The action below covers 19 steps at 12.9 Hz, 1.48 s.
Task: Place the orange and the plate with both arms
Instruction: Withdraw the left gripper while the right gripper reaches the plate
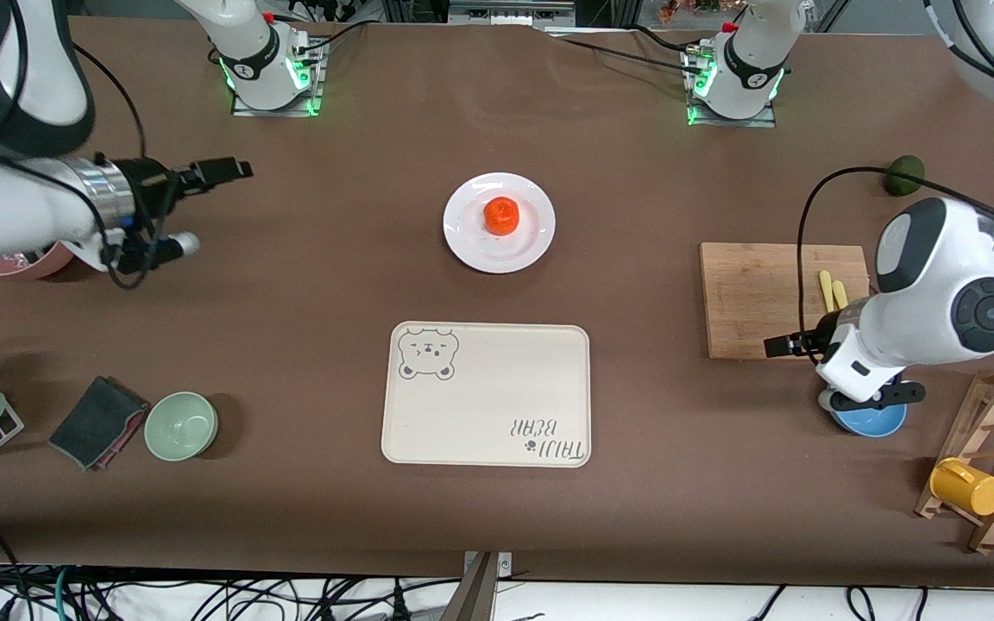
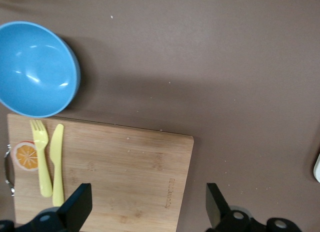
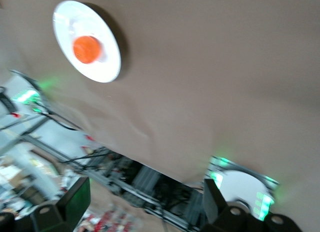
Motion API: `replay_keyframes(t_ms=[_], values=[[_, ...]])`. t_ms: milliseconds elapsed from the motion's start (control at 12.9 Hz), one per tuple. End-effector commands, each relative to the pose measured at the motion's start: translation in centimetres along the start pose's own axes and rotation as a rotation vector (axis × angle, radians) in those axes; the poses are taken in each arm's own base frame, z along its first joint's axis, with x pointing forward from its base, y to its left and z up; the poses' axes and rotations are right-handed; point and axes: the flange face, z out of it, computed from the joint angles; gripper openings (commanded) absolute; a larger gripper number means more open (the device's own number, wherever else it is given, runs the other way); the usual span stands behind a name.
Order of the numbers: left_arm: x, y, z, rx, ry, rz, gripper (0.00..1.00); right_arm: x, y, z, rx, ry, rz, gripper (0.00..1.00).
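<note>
Keeping both empty grippers wide apart, I saw the orange (image 1: 502, 216) sat on the plate (image 1: 531, 244), well off from my right gripper (image 1: 204, 207) and left gripper (image 1: 842, 373), which I judged awaited approach.

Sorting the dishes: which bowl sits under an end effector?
The blue bowl, under the left end effector beside the cutting board; the green bowl sits uncovered.

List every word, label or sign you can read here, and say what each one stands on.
"TAIJI BEAR": printed upside down, with a small paw mark, in one corner of the cream tray; a bear face is drawn in the corner diagonally across.
Burned mark on the wooden cutting board: too small to read.
Orange-slice picture on the cutting board's corner, beside the yellow fork: no words.
Nothing else bears readable text.
</note>
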Motion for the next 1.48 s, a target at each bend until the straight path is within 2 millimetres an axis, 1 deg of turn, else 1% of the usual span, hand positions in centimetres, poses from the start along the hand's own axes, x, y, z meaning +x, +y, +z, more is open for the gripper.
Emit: replay_keyframes(t_ms=[0,78,155,233,311,389,466,544,622,700,777,855,933,1011,1088,1166,1322,1399], values=[[-1.1,-2.0,-2.3,0.035,-0.009,-0.013,1.0,2.7,1.5,7.1,0.21,0.025,-0.062,1.0],[-1.2,-2.2,-3.2,0.032,-0.014,-0.017,1.0,3.5,2.2,10.1,0.246,0.049,-0.106,1.0],[-1.3,-2.4,-3.7,0.023,-0.031,-0.018,1.0,4.1,2.3,12.8,0.259,0.084,-0.149,1.0],[-1.4,-2.5,-4.4,0.013,-0.034,0.015,1.0,4.6,2.0,15.3,0.289,0.108,-0.147,1.0],[-1.7,-2.8,-5.4,0.012,-0.037,0.064,1.0,5.1,1.5,17.2,0.319,0.141,-0.137,1.0],[-1.7,-3.6,-5.7,-0.011,-0.043,0.073,1.0,5.6,0.2,19.1,0.299,0.17,-0.184,1.0],[-2.1,-4.0,-6.5,-0.031,-0.037,0.063,1.0,5.9,0.3,20.7,0.281,0.202,-0.196,1.0],[-3.0,-4.1,-7.9,-0.029,-0.016,0.084,1.0,6.2,0.4,22.0,0.305,0.215,-0.211,1.0],[-3.6,-5.1,-8.9,-0.033,-0.007,0.103,1.0,6.5,0.7,23.6,0.352,0.225,-0.251,1.0],[-4.5,-4.9,-9.6,-0.056,-0.008,0.118,1.0,7.2,1.0,24.9,0.415,0.254,-0.298,1.0],[-5.2,-5.6,-10.0,-0.064,-0.009,0.118,1.0,7.5,1.3,26.7,0.464,0.266,-0.323,1.0],[-6.3,-5.8,-10.8,-0.079,-0.002,0.142,1.0,8.0,2.0,28.2,0.475,0.287,-0.349,1.0],[-7.3,-5.9,-11.4,-0.087,0.004,0.147,1.0,8.3,1.9,29.9,0.475,0.304,-0.36,1.0],[-8.5,-5.6,-12.7,-0.082,0.023,0.141,1.0,8.6,2.0,31.4,0.472,0.338,-0.332,1.0],[-9.7,-5.3,-14.1,-0.075,0.044,0.146,1.0,8.8,1.1,32.4,0.458,0.368,-0.324,1.0],[-10.5,-4.9,-15.3,-0.071,0.062,0.163,1.0,9.1,0.7,33.4,0.459,0.388,-0.291,1.0],[-11.8,-4.5,-17.0,-0.067,0.066,0.213,1.0,8.8,-2.2,35.9,0.488,0.435,-0.225,1.0],[-12.2,-4.8,-17.5,-0.067,0.069,0.22,1.0,8.7,-3.1,36.8,0.461,0.463,-0.226,1.0]])
